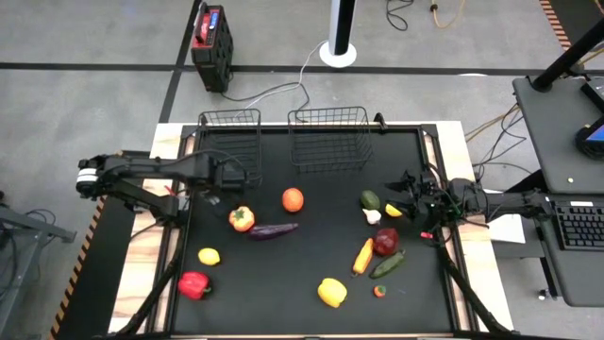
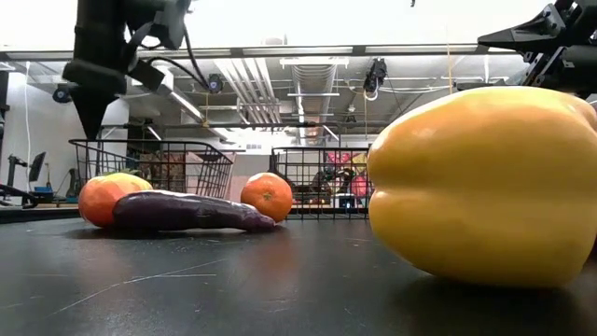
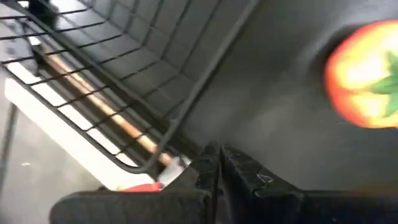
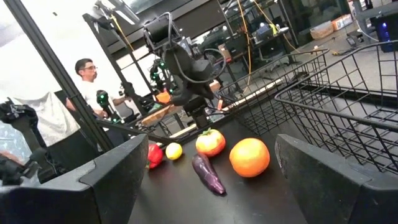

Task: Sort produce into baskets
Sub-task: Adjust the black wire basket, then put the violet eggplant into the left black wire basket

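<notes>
High view: two baskets (image 1: 231, 132) stand at the far table edge (one narrower, one wider (image 1: 329, 138)). Thirteen produce items lie on the mat, including one orange (image 1: 293, 199) and one eggplant (image 1: 273, 229). The left gripper (image 1: 247, 172) is near the narrower basket.

Left wrist view: its fingers (image 3: 208, 168) are clenched, holding nothing.

Right wrist view: the right gripper (image 4: 211, 171) is spread wide, unloaded.

2 dark jointed arms trailing black cables; left arm (image 1: 142, 170) seemingly white-capped.
</notes>
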Robot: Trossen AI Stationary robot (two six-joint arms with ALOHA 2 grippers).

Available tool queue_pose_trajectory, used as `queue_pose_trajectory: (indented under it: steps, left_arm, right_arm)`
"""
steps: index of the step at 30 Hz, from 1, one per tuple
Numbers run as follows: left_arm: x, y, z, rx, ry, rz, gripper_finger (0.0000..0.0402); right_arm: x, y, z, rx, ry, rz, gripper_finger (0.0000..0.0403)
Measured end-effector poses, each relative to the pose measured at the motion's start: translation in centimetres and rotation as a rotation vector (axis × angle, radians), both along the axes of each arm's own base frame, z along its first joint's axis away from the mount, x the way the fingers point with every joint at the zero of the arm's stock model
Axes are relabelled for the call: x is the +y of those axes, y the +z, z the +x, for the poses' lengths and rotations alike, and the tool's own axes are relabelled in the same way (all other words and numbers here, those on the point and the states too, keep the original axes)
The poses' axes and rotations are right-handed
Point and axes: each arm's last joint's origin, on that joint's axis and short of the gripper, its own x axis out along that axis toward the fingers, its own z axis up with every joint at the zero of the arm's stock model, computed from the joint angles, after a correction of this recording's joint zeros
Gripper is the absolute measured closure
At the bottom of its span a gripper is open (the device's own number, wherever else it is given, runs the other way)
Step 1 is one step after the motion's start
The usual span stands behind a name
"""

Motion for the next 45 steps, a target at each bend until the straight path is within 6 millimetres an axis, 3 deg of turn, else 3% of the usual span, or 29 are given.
queue_pose_trajectory:
  steps: [5, 11, 14, 17, 24, 31, 38, 45]
  left_arm:
    - [-1.8, 2.4, 2.1, -0.236, -0.066, -0.01, 0.0402]
    - [-7.4, 6.2, 5.6, -0.668, -0.379, -0.058, 0.0401]
    - [-9.8, 6.7, 6.5, -0.705, -0.532, -0.065, 0.0401]
    - [-11.4, 6.4, 7.4, -0.689, -0.57, -0.028, 0.0401]
    - [-12.8, 3.6, 10.3, -0.564, -0.544, 0.033, 0.0367]
    - [-13.6, -0.5, 12.4, -0.419, -0.54, 0.064, 0.0267]
    - [-13.7, -4.3, 13.3, -0.297, -0.536, 0.153, 0.0168]
    - [-13.8, -7.4, 13.9, -0.209, -0.536, 0.17, 0.0144]
  right_arm:
    - [0.0, 0.0, 0.0, -0.002, 0.002, 0.02, 0.006]
    - [0.0, 0.0, 0.0, -0.004, 0.005, 0.043, 0.006]
    - [0.0, 0.0, 0.0, -0.006, 0.006, 0.053, 0.006]
    - [0.0, 0.0, 0.0, -0.007, 0.015, 0.064, 0.006]
    - [0.1, 0.0, 0.0, -0.006, 0.041, 0.061, 0.006]
    - [0.1, 0.0, 0.0, -0.005, 0.052, 0.056, 0.006]
    - [0.2, 0.0, 0.0, -0.003, 0.086, 0.049, 0.006]
    - [0.3, -0.1, 0.0, 0.005, 0.088, 0.049, 0.006]
